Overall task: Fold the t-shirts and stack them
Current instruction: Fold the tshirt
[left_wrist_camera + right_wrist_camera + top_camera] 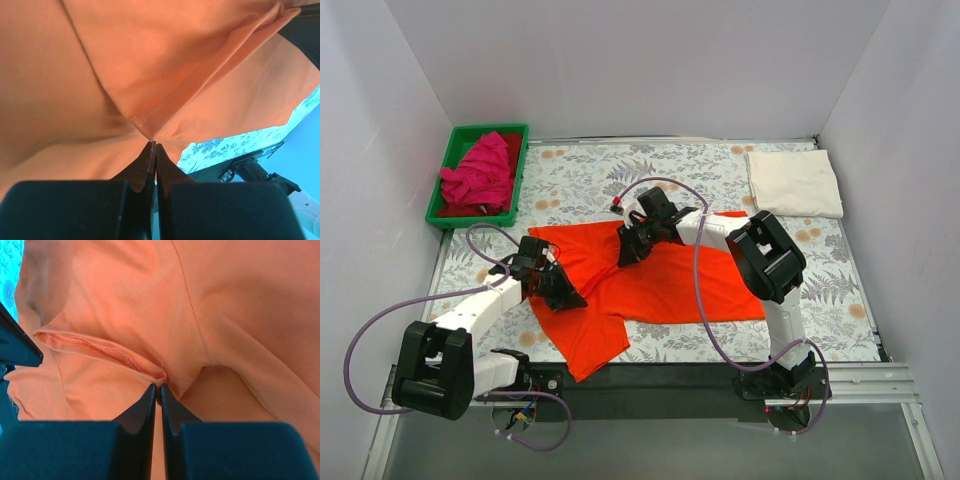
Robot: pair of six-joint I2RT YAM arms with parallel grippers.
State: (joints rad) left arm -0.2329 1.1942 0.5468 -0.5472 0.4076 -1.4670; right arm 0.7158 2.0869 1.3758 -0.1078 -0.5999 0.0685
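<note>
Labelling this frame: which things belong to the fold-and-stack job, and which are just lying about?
Job:
orange-red t-shirt, pinched by left claw and right claw
cream-white t-shirt, folded, far right
magenta-pink t-shirt, bunched in the tray

Lying about:
green tray
grey floral cloth over the table

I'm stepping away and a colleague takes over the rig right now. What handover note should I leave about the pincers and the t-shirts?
Pincers: the left pincer is shut on the orange-red t-shirt, pinching a fold at its left side. The right pincer is shut on the same shirt at a stitched hem near its far edge.
Shirts: the orange-red t-shirt lies spread mid-table, unfolded. The cream-white t-shirt sits folded at the far right. The magenta-pink t-shirt is crumpled in the green tray, far left.
Done: cream-white one folded.
Left: fold the orange-red one, take out and fold the magenta-pink one, stack all three.
</note>
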